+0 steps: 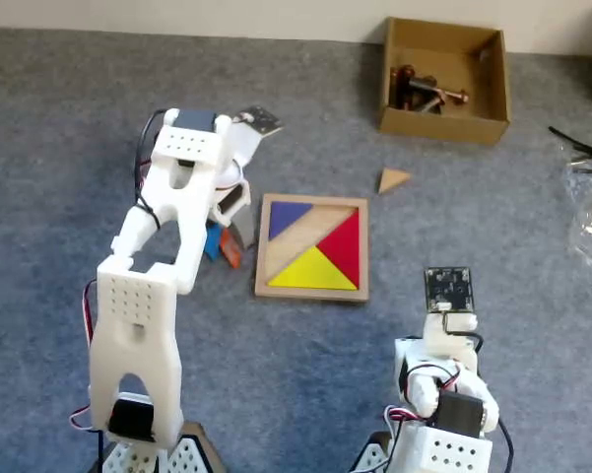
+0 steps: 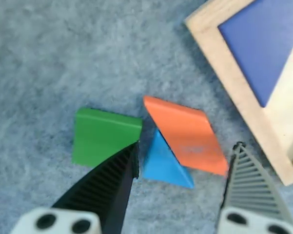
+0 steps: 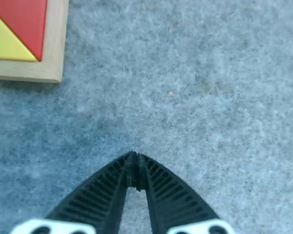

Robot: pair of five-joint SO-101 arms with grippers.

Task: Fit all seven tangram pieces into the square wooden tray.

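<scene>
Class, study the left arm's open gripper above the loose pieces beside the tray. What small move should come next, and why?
Probably lower the left gripper straight down: its fingers stand open astride the orange piece and blue triangle, both on the carpet outside the tray, which shows bare wood.

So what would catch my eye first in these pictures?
The square wooden tray mid-table, part filled with a dark blue triangle, a red triangle and a yellow triangle. Beside it, the left gripper hangs open over a green square, an orange parallelogram and a light blue triangle on the grey carpet.
</scene>
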